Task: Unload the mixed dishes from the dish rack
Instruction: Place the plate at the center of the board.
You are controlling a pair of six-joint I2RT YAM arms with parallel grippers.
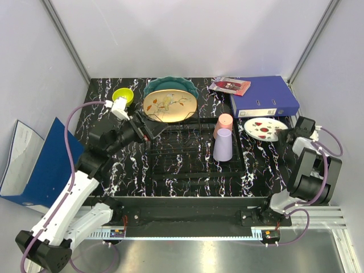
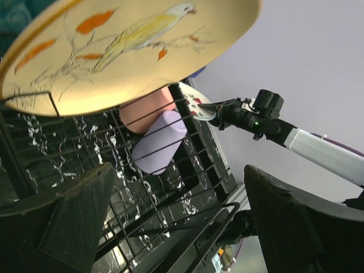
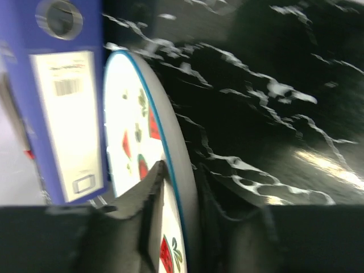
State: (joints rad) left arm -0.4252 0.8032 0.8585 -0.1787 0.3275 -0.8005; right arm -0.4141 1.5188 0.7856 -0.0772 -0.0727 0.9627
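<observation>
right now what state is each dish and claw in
dish rack, holding two plates, two cups
cream-orange plate, propped tilted in rack
teal scalloped plate, propped behind it
pink cup, standing in rack
lavender cup, standing in rack
small yellow bowl, upright, outside rack
white plate, outside rack
right claw, straddling white plate's rim, grip unclear
left claw, open, empty

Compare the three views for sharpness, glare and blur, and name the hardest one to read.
Top external: evenly lit and sharp, dish rack wires distinct, a glare strip along the near edge. Left wrist: cream-orange plate crisp and bright, foreground dark. Right wrist: hardest, motion blur smears the white plate and blue binder, glare streaks on the marble tabletop.
</observation>
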